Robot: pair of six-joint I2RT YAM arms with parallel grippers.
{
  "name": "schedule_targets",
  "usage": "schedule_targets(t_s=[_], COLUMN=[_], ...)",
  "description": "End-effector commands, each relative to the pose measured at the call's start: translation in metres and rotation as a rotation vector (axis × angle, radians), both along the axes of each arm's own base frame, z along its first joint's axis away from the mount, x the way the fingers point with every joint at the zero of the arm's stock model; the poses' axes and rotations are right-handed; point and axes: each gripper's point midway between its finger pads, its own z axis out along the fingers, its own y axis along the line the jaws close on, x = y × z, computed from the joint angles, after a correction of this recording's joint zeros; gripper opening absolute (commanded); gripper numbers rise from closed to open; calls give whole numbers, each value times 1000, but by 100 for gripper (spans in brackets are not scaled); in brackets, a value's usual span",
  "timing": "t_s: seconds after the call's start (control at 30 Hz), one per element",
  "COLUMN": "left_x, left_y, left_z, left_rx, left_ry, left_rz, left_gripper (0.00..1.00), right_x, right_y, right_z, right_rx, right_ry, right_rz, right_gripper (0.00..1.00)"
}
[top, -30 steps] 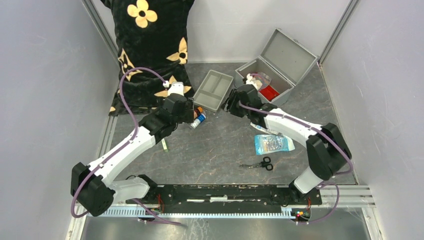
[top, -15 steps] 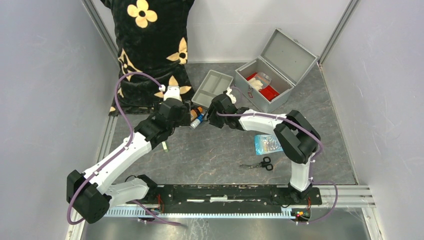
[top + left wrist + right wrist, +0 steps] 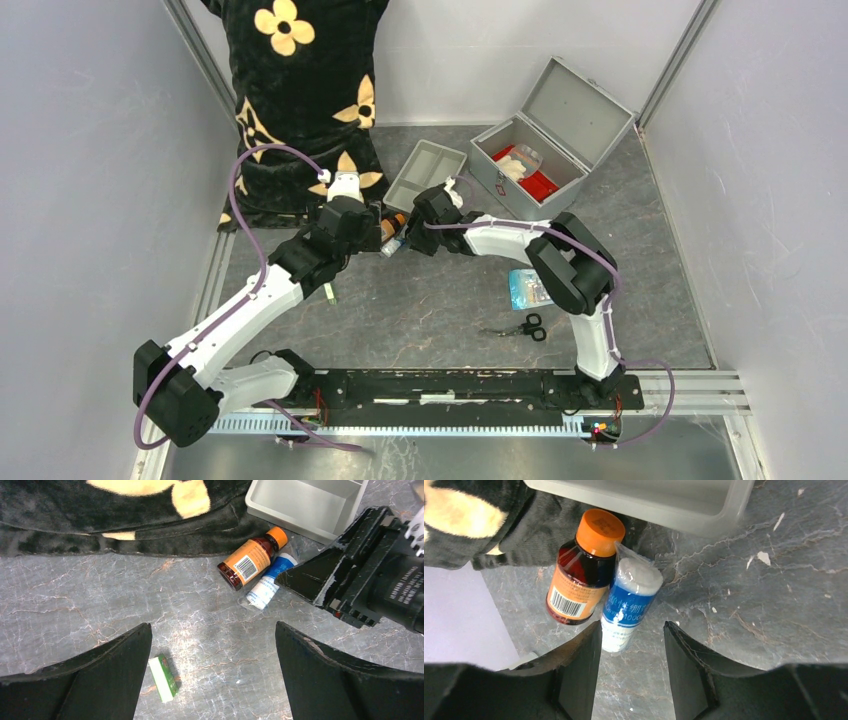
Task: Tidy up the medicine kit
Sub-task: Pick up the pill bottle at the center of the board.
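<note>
Jaws parted and empty, the right gripper hangs over the end of a bandage roll on the worktop, a brown bottle touching at the roll's nine o'clock; a centred descent should keep the bottle out. The left gripper hovers wide open, holding nothing.

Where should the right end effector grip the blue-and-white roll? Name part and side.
Probably the middle of the roll, pinched across its width from above. It lies flat against the brown bottle, so one finger must wedge between them; its other side is free.
</note>
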Motion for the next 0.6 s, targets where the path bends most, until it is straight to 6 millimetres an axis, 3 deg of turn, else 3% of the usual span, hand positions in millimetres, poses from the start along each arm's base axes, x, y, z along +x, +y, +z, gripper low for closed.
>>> schedule_targets(t_s=[0.0, 0.27, 0.57], left_x=[4, 4, 3], left_y=[3, 5, 7], left_z=[16, 18, 18], left_rx=[-18, -14, -8], left_ry=[-54, -61, -63], left_rz=[18, 26, 35], left_gripper=[98, 98, 98], right_x=[13, 17, 17], right_y=[15, 18, 12], right_z=[8, -5, -14], right_rx=[45, 20, -10], right_ry=[-12, -11, -13], right_rz=[-22, -19, -25], right_gripper=[55, 53, 41])
